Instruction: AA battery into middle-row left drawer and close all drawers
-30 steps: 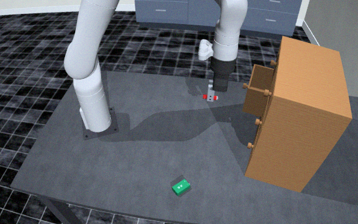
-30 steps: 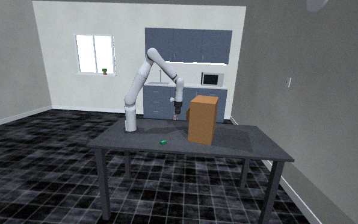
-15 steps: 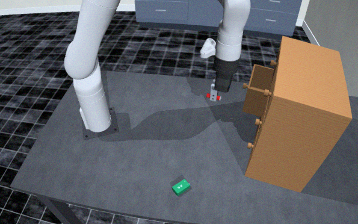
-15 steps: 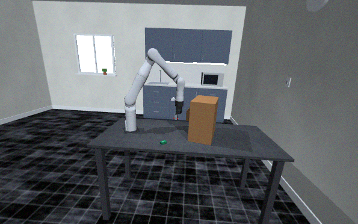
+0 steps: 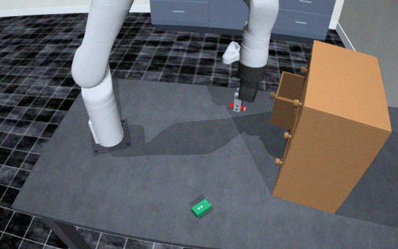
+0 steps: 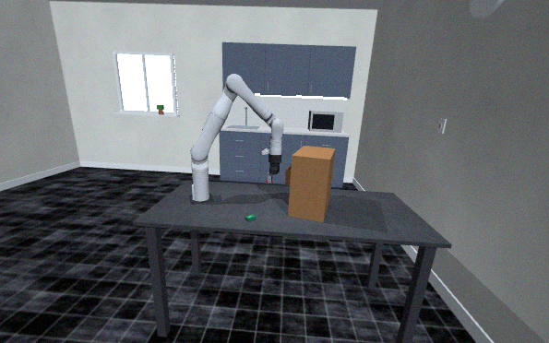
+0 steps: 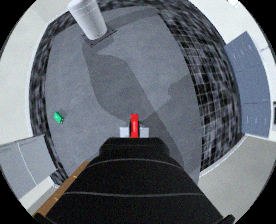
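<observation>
"Where do you stand with the battery?"

"Your claw (image 5: 237, 106) (image 6: 269, 179) (image 7: 134, 126) is mostly closed, its fingers pinching the red AA battery (image 5: 243, 108) (image 7: 134, 124) above the counter (image 5: 165, 181) (image 6: 246, 226) (image 7: 74, 90), near the wooden chest (image 5: 342, 90) (image 6: 312, 184). You have the pick-up behind you."

"And the drawer?"

"One drawer (image 5: 283, 112) (image 6: 288, 176) sticks out of the chest's front, on the far side in the top view. You likely have the left middle one there, though I can't confirm its row. Its floor is hidden, so you can't tell what lies inside."

"What's left?"

"You need to carry the battery over, release it, then push the drawer in gently. Leave the green block (image 5: 201, 208) (image 6: 250, 218) (image 7: 58, 117) alone; it lies well apart from the chest."
</observation>
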Controlling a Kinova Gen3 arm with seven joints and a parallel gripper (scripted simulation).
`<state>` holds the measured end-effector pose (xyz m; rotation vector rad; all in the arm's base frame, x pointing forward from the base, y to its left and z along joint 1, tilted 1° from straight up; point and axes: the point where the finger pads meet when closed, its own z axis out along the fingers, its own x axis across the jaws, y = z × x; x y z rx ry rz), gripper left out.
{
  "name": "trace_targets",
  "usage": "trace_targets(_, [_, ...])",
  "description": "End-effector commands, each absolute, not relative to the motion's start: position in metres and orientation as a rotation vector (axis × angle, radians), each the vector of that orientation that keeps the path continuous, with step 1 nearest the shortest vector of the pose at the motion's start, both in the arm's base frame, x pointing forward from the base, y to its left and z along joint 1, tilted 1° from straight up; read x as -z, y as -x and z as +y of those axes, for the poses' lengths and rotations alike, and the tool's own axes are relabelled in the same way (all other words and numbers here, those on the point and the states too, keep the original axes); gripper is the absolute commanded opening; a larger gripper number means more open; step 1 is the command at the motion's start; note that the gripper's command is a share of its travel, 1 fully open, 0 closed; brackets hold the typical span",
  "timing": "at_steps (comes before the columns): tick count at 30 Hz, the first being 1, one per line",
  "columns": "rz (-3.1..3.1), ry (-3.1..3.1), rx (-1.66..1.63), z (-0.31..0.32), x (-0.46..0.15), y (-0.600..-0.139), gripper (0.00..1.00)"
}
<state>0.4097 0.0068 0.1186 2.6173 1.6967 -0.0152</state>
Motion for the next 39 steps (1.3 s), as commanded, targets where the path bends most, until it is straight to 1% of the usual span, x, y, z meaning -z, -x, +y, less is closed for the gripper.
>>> trace_targets(1, [1.679,-2.628,0.008,0.008,-0.122,-0.412,0.31])
trace_targets(18, [1.664,-2.637,0.010,0.009,-0.172,-0.411,0.31])
trace_targets(32, [1.662,-2.637,0.010,0.011,-0.238,-0.410,0.31])
trace_targets(39, [1.662,-2.637,0.010,0.011,-0.252,-0.410,0.31])
